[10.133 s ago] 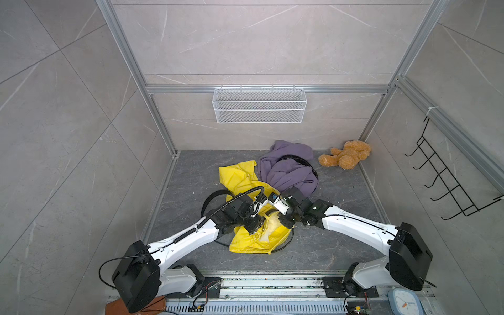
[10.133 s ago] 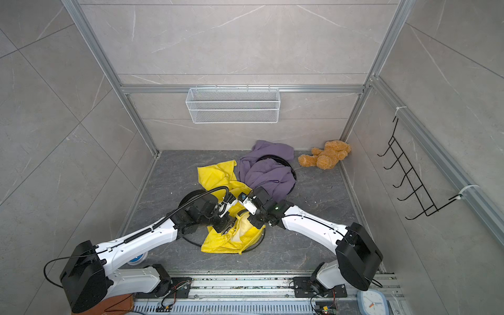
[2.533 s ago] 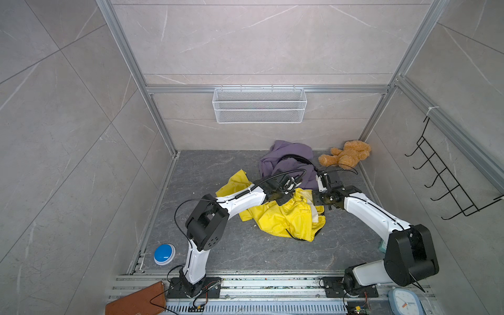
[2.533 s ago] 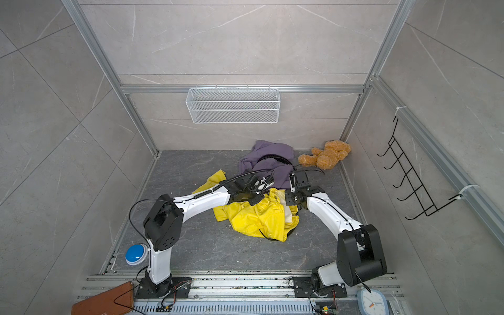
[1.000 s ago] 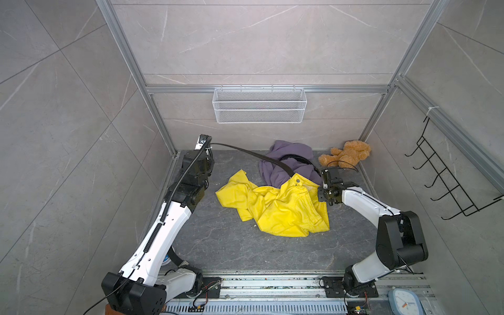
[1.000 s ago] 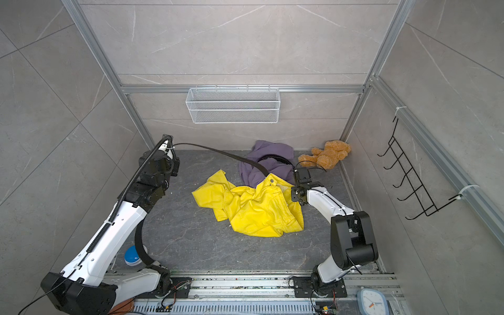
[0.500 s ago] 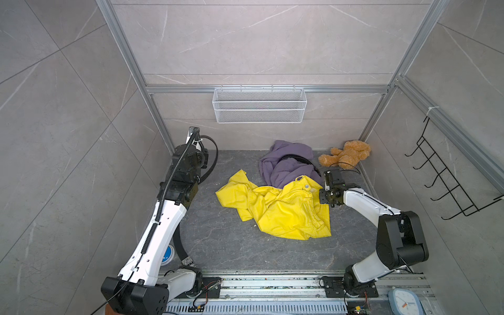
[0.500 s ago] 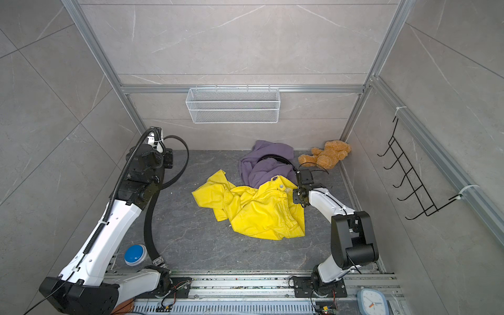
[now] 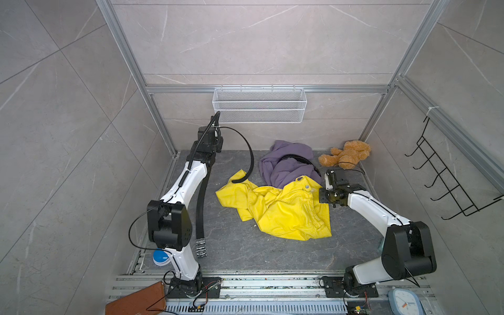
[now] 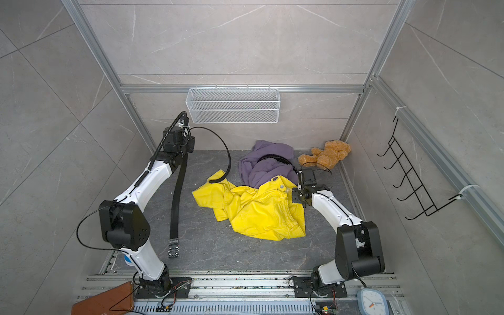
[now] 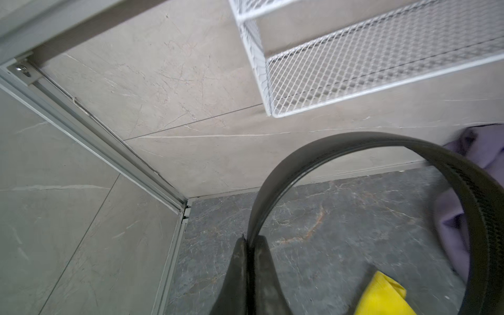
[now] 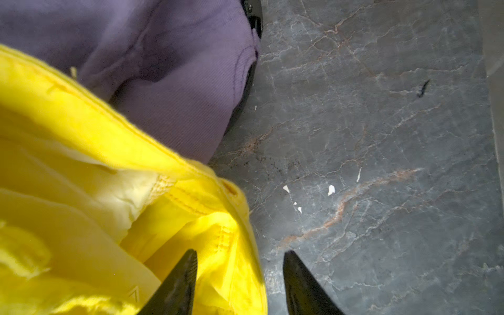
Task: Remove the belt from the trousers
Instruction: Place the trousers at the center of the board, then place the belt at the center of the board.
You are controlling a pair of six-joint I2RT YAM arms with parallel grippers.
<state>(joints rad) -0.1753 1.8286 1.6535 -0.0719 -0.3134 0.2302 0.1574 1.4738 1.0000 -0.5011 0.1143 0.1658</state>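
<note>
On grey marbled stone floor [image 9: 231, 245], centre: crumpled yellow cotton trousers [image 9: 286, 215]. Far left: long black leather belt [image 9: 200, 207] hangs from left gripper [image 11: 249, 241], jaws clamped on the strap. Its tail tip touches a trouser leg, apparently out of the loops. Right gripper [image 12: 240, 252] has jaws parted over the waistband edge, not closed on it. Silver metal buckle [image 9: 201, 246] is low, near left. Extraction looks done; next: carry belt clear, release.

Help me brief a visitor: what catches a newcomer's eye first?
The black belt, pinched in the left gripper high near the back wall, its buckle end dangling toward the floor. Then the bright yellow trousers heaped mid-floor, the right gripper open at their waistband, and a teddy bear in the far corner.
</note>
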